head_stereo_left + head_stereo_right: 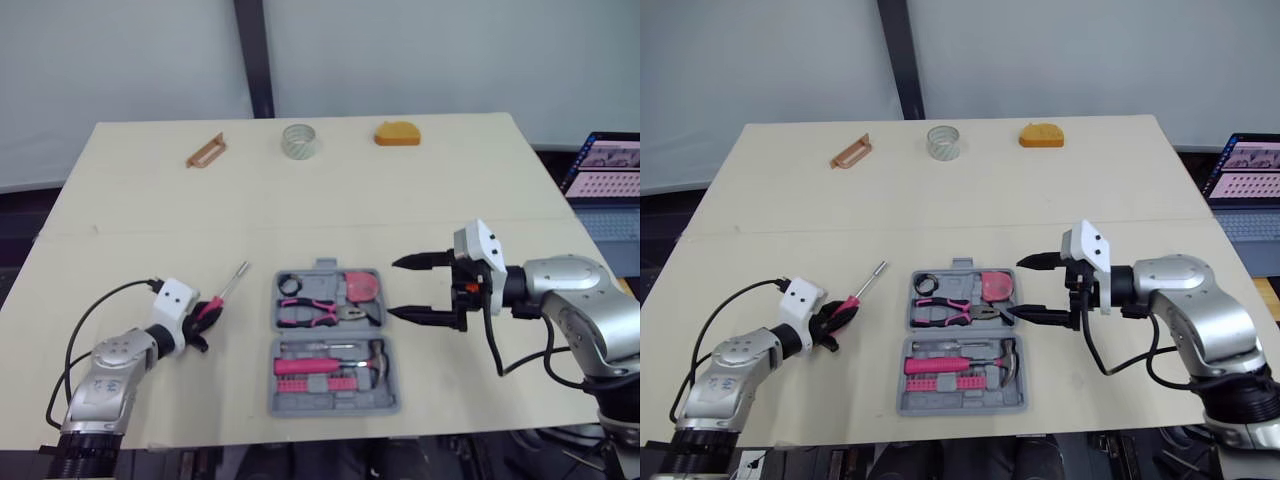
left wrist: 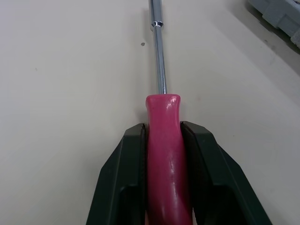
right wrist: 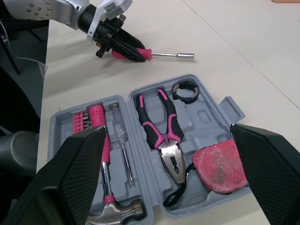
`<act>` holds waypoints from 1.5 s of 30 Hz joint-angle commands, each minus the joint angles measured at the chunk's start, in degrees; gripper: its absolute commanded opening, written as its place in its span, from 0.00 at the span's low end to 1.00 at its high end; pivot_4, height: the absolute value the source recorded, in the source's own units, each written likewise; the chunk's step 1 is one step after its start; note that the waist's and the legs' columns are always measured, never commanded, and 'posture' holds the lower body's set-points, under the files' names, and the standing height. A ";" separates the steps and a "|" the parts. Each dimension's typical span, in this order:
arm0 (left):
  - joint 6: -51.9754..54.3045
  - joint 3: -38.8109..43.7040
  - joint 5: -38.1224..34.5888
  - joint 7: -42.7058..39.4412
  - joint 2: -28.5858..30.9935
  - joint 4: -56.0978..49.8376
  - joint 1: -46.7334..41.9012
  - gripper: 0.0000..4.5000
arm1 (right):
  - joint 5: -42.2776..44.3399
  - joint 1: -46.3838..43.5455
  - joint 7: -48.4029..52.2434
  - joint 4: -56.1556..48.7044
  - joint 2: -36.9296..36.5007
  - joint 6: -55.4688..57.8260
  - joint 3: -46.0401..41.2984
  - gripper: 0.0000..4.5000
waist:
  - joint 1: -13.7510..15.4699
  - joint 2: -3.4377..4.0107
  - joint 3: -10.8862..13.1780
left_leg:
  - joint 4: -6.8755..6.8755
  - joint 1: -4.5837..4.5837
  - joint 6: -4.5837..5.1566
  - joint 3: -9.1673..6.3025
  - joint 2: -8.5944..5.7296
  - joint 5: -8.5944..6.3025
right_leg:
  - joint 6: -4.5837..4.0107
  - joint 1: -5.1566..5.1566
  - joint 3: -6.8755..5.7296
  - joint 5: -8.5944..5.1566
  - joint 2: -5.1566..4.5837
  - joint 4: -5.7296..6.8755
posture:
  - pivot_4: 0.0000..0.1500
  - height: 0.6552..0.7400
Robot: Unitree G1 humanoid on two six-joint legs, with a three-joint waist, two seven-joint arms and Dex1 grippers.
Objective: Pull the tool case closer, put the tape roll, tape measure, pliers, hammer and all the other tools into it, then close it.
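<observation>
Left gripper (image 1: pixel 205 318): my fingers pinch the nut driver (image 1: pixel 232 282) by its pink handle, shaft pointing out past the tips. The open tool case (image 1: pixel 272 385) lies between my grippers, with pliers (image 1: pixel 315 312), tape measure (image 1: pixel 360 286) and hammer (image 1: pixel 372 358) inside. Right gripper (image 1: pixel 393 288): fingers spread wide, tips at the case's tape-measure edge.

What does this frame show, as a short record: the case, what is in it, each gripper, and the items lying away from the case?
case: tool case open, lying flat
in case: pliers, tape measure, hammer, black tape roll
left arm: left gripper, fingers shut on pink-handled screwdriver, left of the case
right arm: right gripper, fingers open, holding nothing, right of the case
far side: clear tape roll, orange object, brown frame-shaped piece
</observation>
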 commanded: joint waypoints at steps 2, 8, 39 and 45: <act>1.74 -2.01 0.63 -0.91 0.01 0.62 1.19 0.15 | 1.11 -0.69 0.19 -2.25 -0.17 -0.60 -0.47 1.00 | 0.01 0.00 0.00 | 0.00 0.00 0.00 0.00 0.00 0.00 | 0.00 0.00 0.00 0.00 0.00 -0.01 | 1.00 1.00; -0.56 -2.50 -1.72 -10.27 6.67 -6.68 1.67 0.15 | 3.70 0.51 1.48 -5.22 -2.22 0.95 -2.24 1.00 | -0.08 -0.03 0.04 | -0.04 -0.03 0.00 0.01 0.00 0.00 | 0.00 -0.05 0.00 0.00 0.00 -0.04 | 1.00 1.00; 18.05 -33.11 -2.14 -29.80 17.45 -31.69 -15.24 0.15 | 5.92 14.24 2.93 -10.72 -10.46 1.37 -4.24 1.00 | 0.19 -0.49 0.58 | -0.05 -0.25 0.00 0.03 0.00 0.00 | 0.00 -0.18 -0.01 0.00 0.03 -0.15 | 1.00 1.00; 26.68 -38.22 -2.22 -28.72 14.91 -33.71 -19.45 0.15 | 6.50 17.00 2.24 -12.21 -10.67 1.94 -5.80 1.00 | 0.29 -0.53 0.60 | 0.10 -0.36 0.00 -0.03 0.00 0.00 | 0.00 -0.17 -0.02 0.00 0.03 -0.14 | 1.00 1.00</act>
